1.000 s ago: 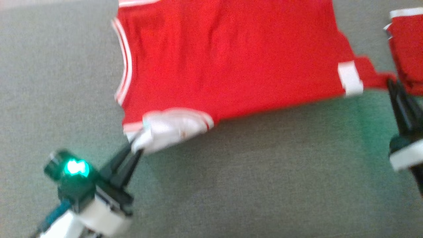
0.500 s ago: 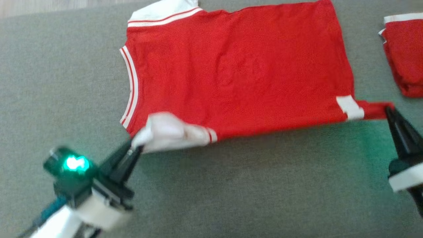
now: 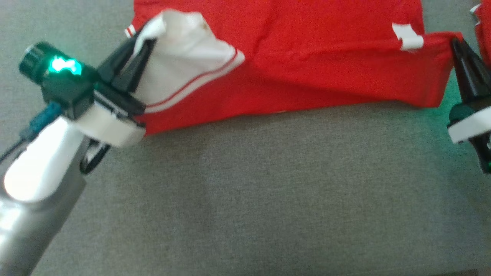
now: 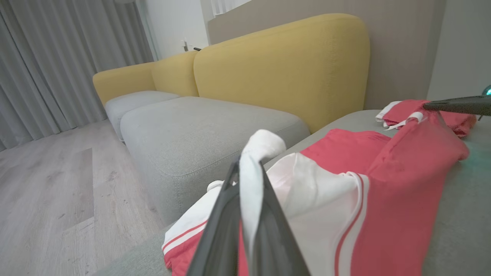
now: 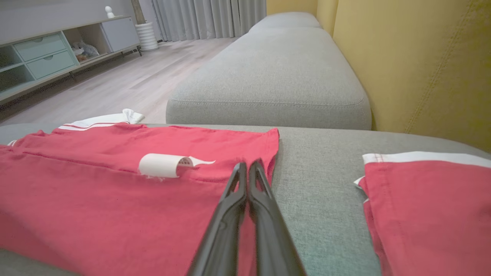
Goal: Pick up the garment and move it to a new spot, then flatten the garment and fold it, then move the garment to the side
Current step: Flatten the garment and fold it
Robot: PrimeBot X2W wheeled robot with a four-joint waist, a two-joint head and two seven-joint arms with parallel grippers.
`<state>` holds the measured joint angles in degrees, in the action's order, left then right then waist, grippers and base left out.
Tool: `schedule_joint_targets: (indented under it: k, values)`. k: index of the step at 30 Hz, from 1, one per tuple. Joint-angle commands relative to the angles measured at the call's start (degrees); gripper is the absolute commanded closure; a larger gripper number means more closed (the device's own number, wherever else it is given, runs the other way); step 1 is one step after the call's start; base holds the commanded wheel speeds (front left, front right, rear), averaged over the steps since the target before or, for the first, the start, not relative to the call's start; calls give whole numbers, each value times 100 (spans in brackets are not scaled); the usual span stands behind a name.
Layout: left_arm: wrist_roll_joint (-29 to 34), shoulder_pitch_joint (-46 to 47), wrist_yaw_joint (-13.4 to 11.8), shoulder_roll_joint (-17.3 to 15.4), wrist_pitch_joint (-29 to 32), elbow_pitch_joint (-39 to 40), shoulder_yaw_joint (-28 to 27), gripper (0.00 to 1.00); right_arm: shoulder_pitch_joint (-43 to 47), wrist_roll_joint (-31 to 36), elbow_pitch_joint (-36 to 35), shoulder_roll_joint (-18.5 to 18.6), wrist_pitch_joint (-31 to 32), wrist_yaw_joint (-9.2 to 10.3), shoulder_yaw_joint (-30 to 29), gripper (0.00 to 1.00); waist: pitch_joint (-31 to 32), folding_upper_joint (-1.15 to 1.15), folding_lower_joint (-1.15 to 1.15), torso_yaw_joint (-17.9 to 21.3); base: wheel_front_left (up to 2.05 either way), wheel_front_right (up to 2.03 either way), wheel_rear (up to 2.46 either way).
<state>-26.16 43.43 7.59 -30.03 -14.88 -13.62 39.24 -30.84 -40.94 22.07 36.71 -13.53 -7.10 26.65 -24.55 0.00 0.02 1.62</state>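
Note:
The garment (image 3: 307, 57) is a red jersey with white trim, spread across the grey couch cushion (image 3: 268, 191). My left gripper (image 3: 147, 34) is shut on its white sleeve and holds that corner raised off the cushion. My right gripper (image 3: 454, 40) is shut on the red hem corner (image 5: 253, 168) at the far right, also lifted. The near edge of the jersey hangs between both grippers, folded back over the rest of the cloth. A white label (image 5: 161, 165) sits near the right corner.
A second red cloth with a white band (image 5: 429, 203) lies to the right on the same cushion. Beyond are another grey seat (image 5: 268, 76), yellow backrests (image 4: 284, 65), wood floor and a cabinet with drawers (image 5: 42, 53).
Both grippers have lifted their corners and carried the near edge away from me, over the rest of the jersey. The head camera has shifted too.

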Motion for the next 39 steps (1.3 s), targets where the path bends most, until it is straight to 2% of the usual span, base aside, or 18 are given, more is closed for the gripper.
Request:
schedule_joint_targets:
  k: [1, 2, 3, 7, 10, 17, 20, 30, 34, 37, 38, 39]
  values:
    - [-65, 279, -10, -159, -12, 37, -225, 100, -33, -81, -28, 108, -7, -39, 79, 65, -135, 0, -2, 1, 0, 0, 0]
    - [-98, 384, -10, -118, -12, -56, -240, 59, -137, -114, 52, 87, -17, -39, 138, 1, -183, 0, -2, -3, 0, 0, 0]
    - [-140, 453, -10, -65, -12, -133, -278, 0, -233, -136, 127, 62, -34, -39, 176, 0, -221, 0, -2, -7, 0, 0, 0]
    - [-179, 430, -10, 120, -12, -232, -460, 0, -410, -180, 326, -44, -109, -39, 334, 0, -233, 0, -2, -29, 0, 0, 0]
    - [-58, 66, -17, 276, -12, -299, -781, 0, -344, -173, 387, -136, -139, -39, 301, 0, -60, 0, -2, -38, 0, 0, 0]
    - [94, -1470, -374, 756, -12, -518, -1325, 0, 351, 18, 116, -497, -145, -39, -210, 0, 524, 0, -2, 19, 0, 0, 0]
    - [-41, -2101, -650, 1064, -12, -877, -1481, 0, 728, 84, 26, -669, -146, -39, -364, 0, 722, 0, -2, 79, 0, 0, 0]
    - [-296, -2246, -1074, 1363, 331, -1753, -1575, 0, 1063, 138, -57, -818, -146, -39, -494, 0, 764, 0, -2, 155, 0, 0, 0]
    - [-359, -2149, -1097, 1421, 308, -1934, -1615, 0, 1092, 153, -44, -828, -146, -39, -506, 0, 747, 0, -2, 153, 0, 0, 0]
    - [-392, -2136, -876, 1446, 469, -2041, -1467, 0, 1106, 142, -34, -836, -146, -39, -522, 0, 756, 0, -2, 150, 0, 0, 0]
    - [-386, -2144, -788, 1442, 547, -2066, -1392, 38, 1111, 134, -19, -831, -146, -39, -528, 0, 765, 0, -2, 145, 0, 0, 0]
    - [-369, -2156, -728, 1432, 620, -2078, -1323, 69, 1116, 131, 1, -822, -146, -39, -533, 0, 776, 0, -2, 136, 0, 0, 0]
